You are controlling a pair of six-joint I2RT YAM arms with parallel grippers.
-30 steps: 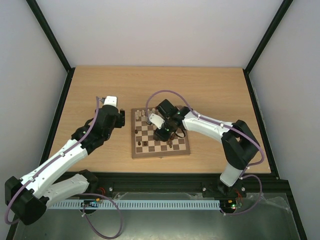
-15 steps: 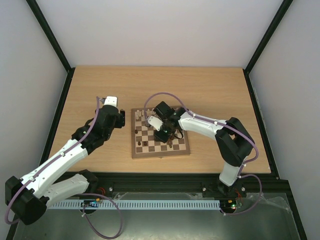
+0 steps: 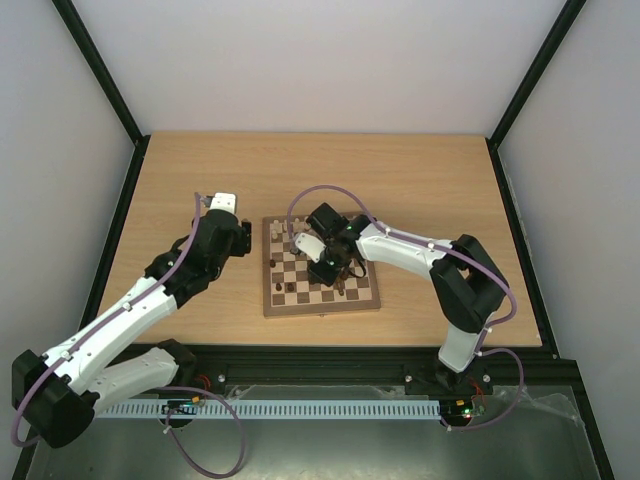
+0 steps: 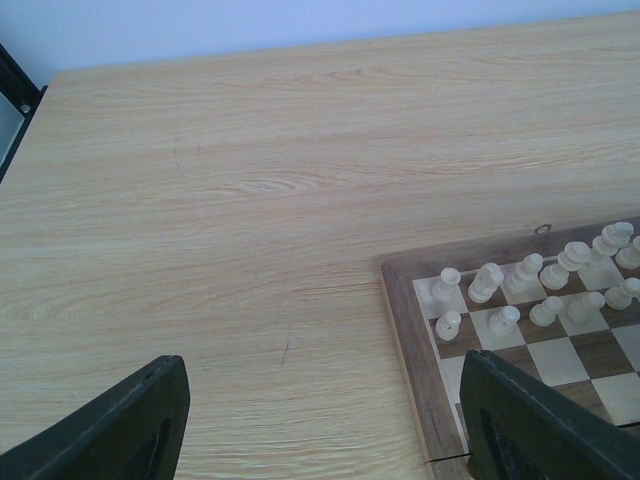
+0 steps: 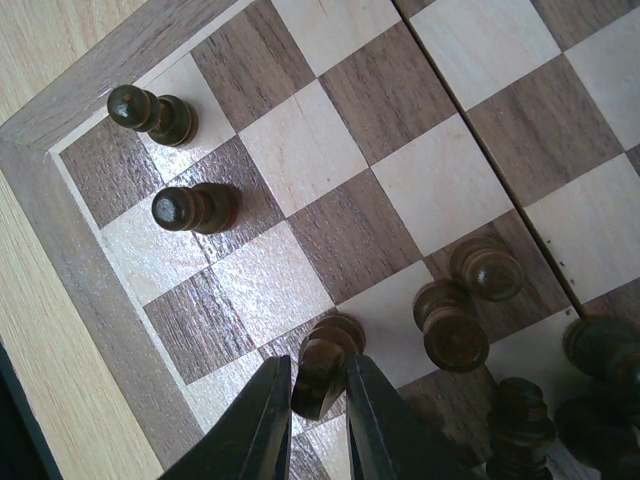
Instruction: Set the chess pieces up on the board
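Pale wooden worktop (image 3: 200, 170) carries the board (image 3: 272, 305); right tool (image 5: 318, 400) pinches a dark piece (image 5: 322, 365) on its near half, left tool (image 4: 325, 400) gapes idle. Next, likely: lift it straight, clear of neighbours (image 5: 455, 325), to its home square.

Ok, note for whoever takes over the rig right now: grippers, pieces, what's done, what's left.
Left gripper: open, empty, above the table beside the board.
Right gripper: shut on a dark piece near the board's edge.
Done: cream pieces stand in two rows; two dark pieces stand by the corner.
Left: place the held piece, then sort the dark cluster into rows.
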